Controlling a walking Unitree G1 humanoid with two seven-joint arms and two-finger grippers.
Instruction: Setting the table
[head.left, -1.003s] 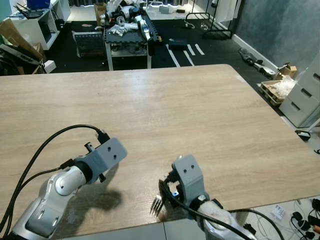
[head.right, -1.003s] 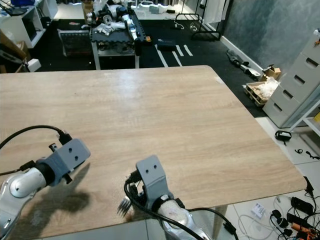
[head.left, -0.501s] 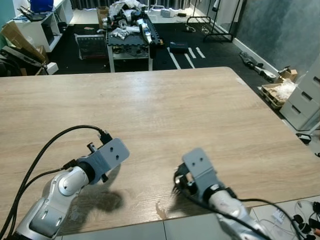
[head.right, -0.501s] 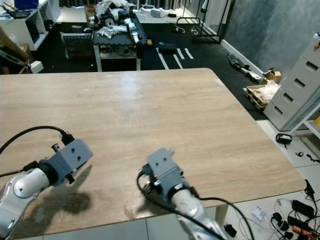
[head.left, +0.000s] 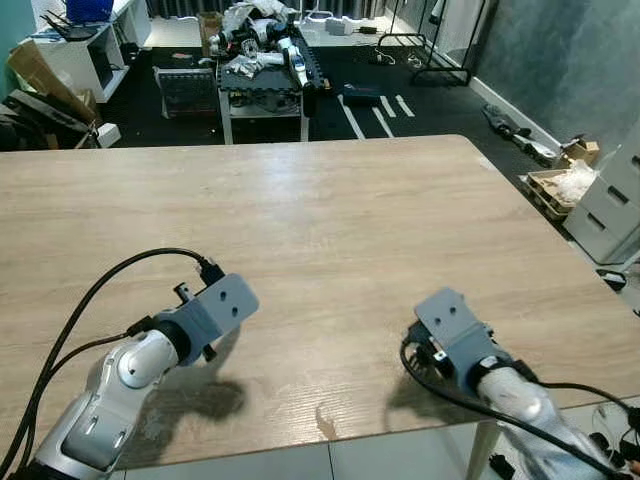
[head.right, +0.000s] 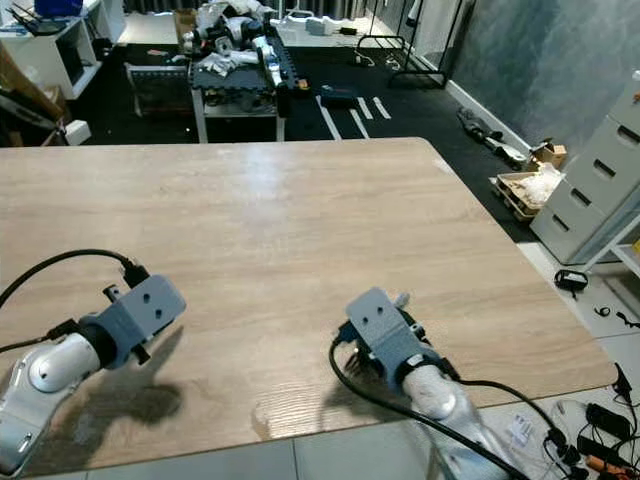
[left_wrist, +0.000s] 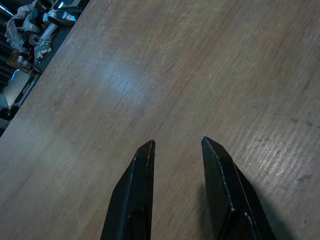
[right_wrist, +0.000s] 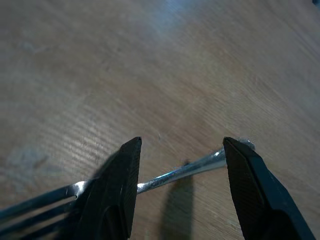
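"So, where did the fork sit?"

"Over the table, close to its near edge and toward its right-hand end. It ran crosswise through the gap of the right gripper. The tines stuck out past one finger, and the tip of the handle reached the other."

"Was that gripper clamped on it?"

"No, its two fingers stood wide apart, far wider than the thin handle. Whether the fork rested flat on the table I could not tell. A dark shadow lay on the wood just under it."

"And the other arm?"

"The left gripper hung above the table too, near the same edge but toward the left-hand end. Its fingers were parted a little with only bare wood between them, and a black cable looped back from its wrist."

"Anything else around?"

"Beyond the table's far edge stood a cart heaped with clutter. Off the table's right side stood pale drawers."
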